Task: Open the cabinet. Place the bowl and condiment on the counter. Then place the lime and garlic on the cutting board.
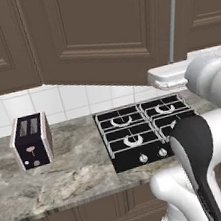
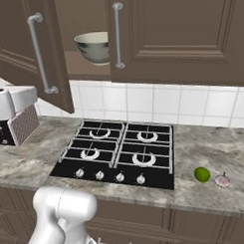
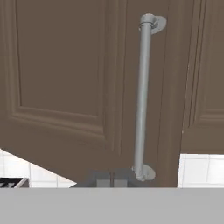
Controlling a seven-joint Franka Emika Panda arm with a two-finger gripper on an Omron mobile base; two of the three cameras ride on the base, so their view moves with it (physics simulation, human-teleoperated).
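Observation:
The left door (image 2: 52, 51) of the dark brown cabinet (image 2: 180, 32) stands swung partway open, its grey bar handle (image 3: 142, 96) upright in front of my hand. My gripper (image 3: 111, 180) is shut with nothing between its tips, just left of the handle's lower mount. Inside the opened cabinet the grey-green bowl (image 2: 94, 47) sits on the shelf. The condiment is hidden. On the counter (image 2: 214, 150), right of the stove, the lime (image 2: 202, 174) lies next to the garlic (image 2: 222, 180). The cutting board is out of view.
A black four-burner stove (image 2: 117, 151) is set into the counter below the cabinet. A dark toaster (image 1: 31, 140) stands to its left. The right cabinet door (image 2: 155, 28) is closed, its handle (image 2: 118, 37) beside the bowl. White tiles line the wall.

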